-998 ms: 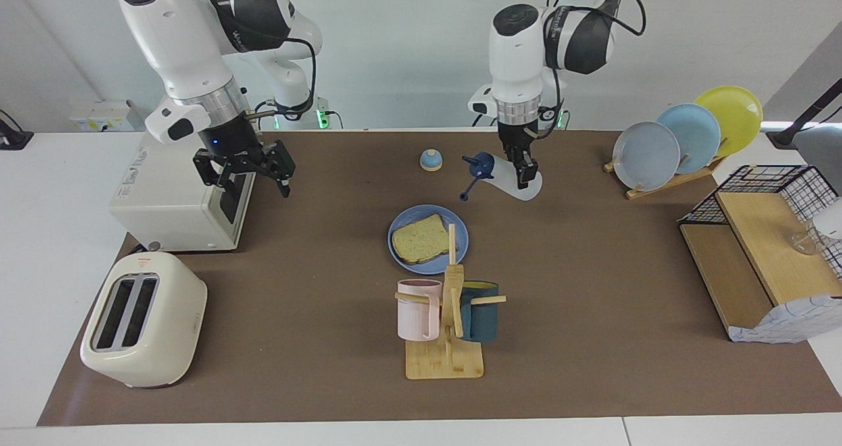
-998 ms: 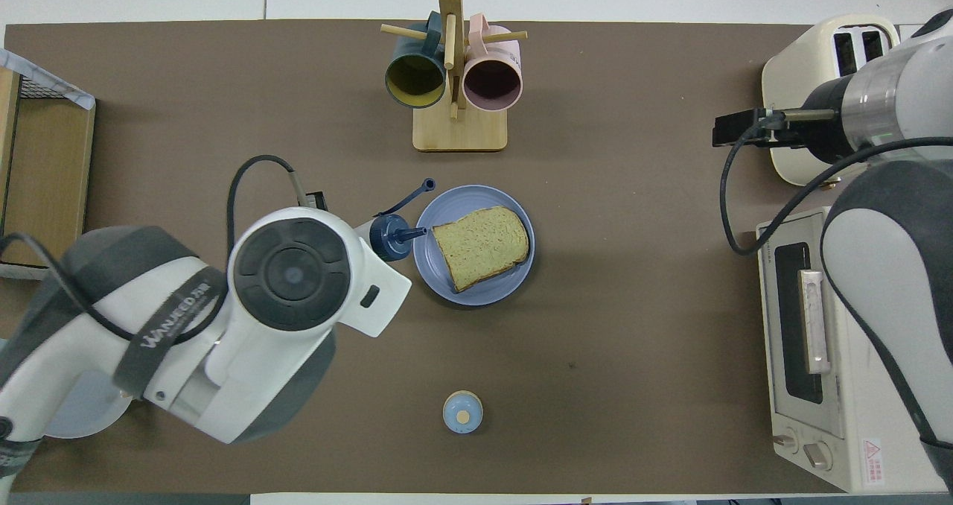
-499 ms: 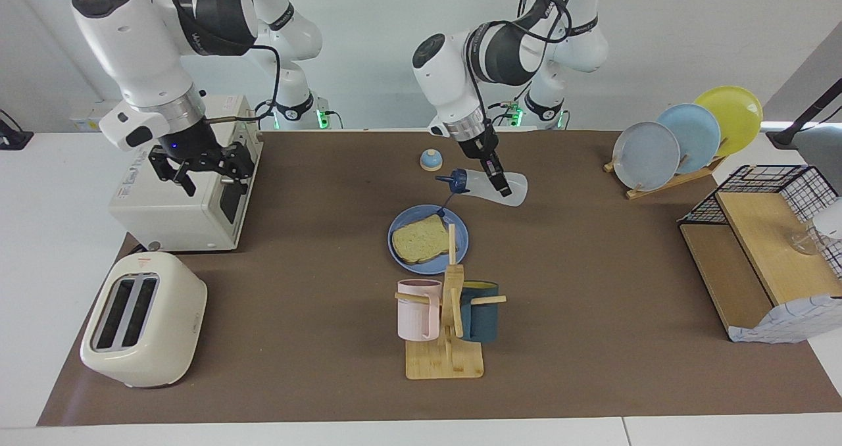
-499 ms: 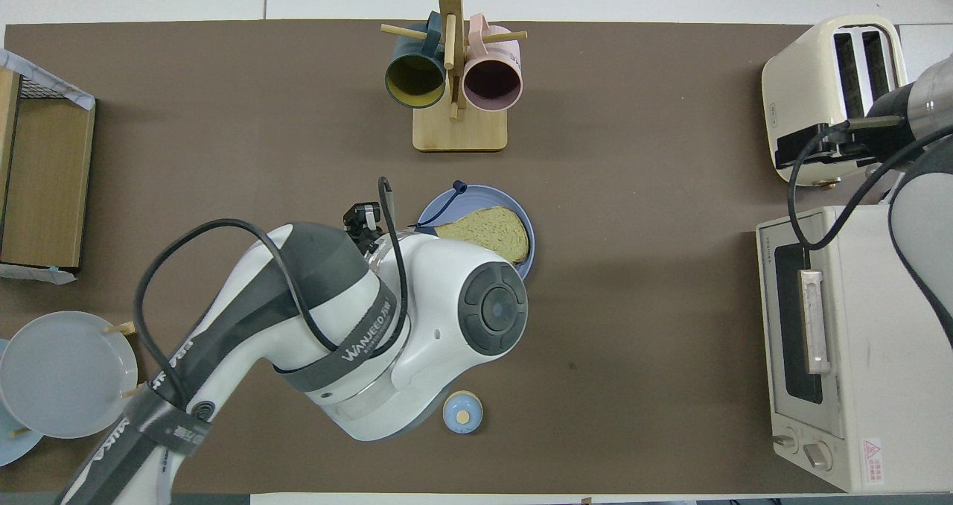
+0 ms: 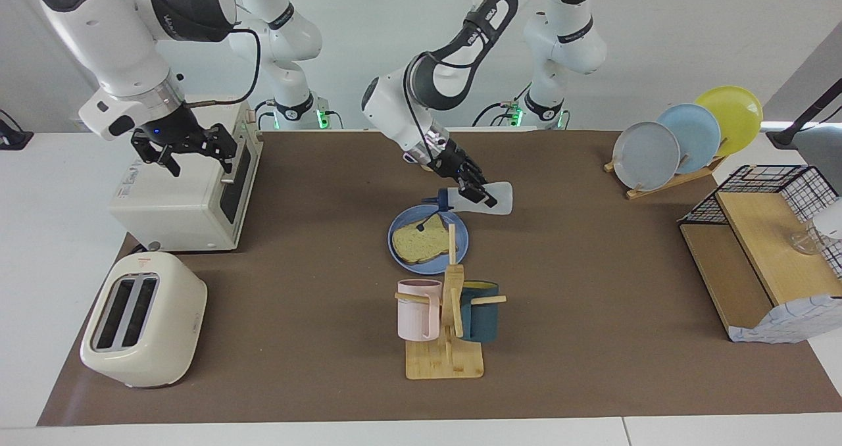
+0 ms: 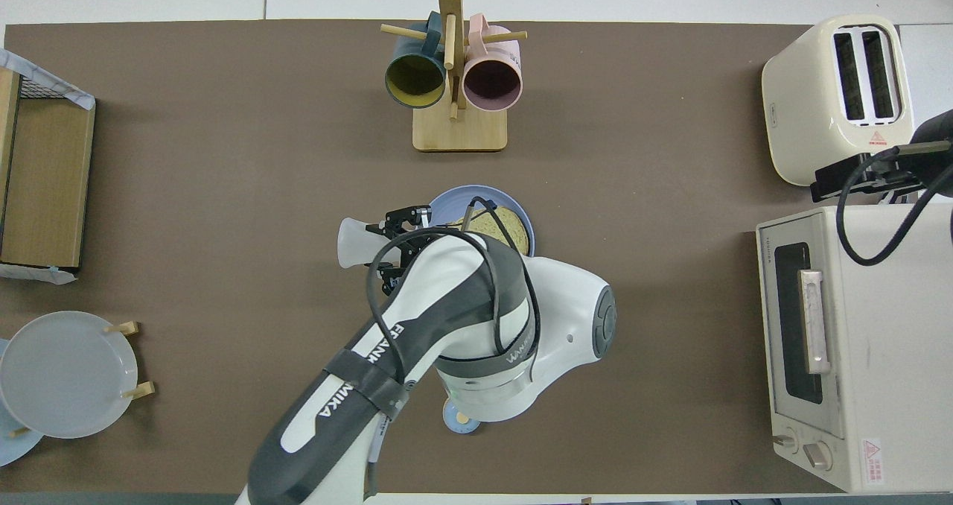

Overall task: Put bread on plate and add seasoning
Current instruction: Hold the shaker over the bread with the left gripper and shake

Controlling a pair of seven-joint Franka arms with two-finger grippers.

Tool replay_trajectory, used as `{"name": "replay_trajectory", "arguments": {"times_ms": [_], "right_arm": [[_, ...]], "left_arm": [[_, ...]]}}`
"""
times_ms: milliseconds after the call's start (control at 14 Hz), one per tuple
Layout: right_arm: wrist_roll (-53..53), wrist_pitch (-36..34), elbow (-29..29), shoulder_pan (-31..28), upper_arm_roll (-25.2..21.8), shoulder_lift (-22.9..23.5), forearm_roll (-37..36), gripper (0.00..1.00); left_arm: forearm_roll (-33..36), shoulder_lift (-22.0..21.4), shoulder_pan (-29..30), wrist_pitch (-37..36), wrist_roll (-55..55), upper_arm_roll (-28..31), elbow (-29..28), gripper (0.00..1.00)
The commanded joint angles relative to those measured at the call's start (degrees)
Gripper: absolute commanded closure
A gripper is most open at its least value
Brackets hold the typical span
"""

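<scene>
**Seasoning bottle tipped over the bread**

Since a second ago my left arm has swung the seasoning (image 5: 483,199) from a spot nearer the robots to just over the plate's rim; my right arm has drawn back over the toaster oven (image 5: 181,193).

Item 1, near: right gripper (image 5: 187,151), fingers spread wide, holding nothing, waiting above the oven.

Item 2: left gripper (image 5: 475,189), fingers clamped on the bottle's whitish body. I judge pouring is the step in hand.

Item 3: seasoning, lying almost level in the air, its long axis running along the table, navy cap toward the right arm's end, base toward the left arm's end. Cap sits just above the plate's nearer rim; its loose tethered lid dangles over the bread (image 5: 421,241).

Item 4: plate (image 5: 397,247), mid-table, bread flat on it. Mug rack (image 5: 447,341) stands farther out.

Writing legible: "FRANKA EMIKA" on the left arm's link. Oven warning sticker unreadable.
</scene>
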Motion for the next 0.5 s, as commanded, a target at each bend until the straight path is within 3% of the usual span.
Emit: {"name": "replay_trajectory", "arguments": {"times_ms": [0, 428], "right_arm": [[-0.6, -0.1, -4.5, -0.7, 0.1, -3.7, -0.2, 0.0], [-0.7, 3.4, -3.8, -1.2, 0.0, -2.7, 0.4, 0.0]], "left_arm": [[4.4, 1.1, -1.6, -4.5, -0.3, 0.6, 1.8, 1.0], [9.8, 1.0, -2.3, -6.0, -0.3, 0.7, -1.5, 1.0]]}}
